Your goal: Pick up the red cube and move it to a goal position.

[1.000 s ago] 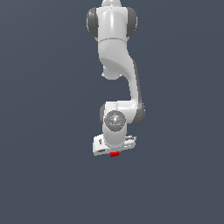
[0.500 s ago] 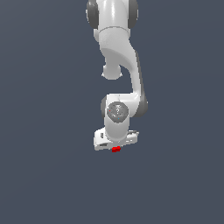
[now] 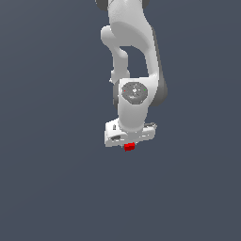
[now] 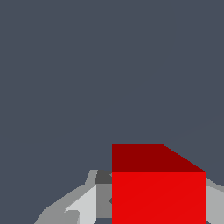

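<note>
The red cube is a tiny bright red block showing just under the white gripper in the exterior view. The white hand sits above it at the end of the white arm. In the wrist view the red cube fills the space between the grey fingers, which press against its sides. The gripper is shut on the cube. The fingertips are hidden behind the hand in the exterior view.
The white Panda arm hangs down from the top of the exterior view. Around it only a plain dark grey-blue surface shows.
The arm, hand and red cube have risen in the exterior view and shifted slightly toward its right. The cube has stayed in the gripper.
</note>
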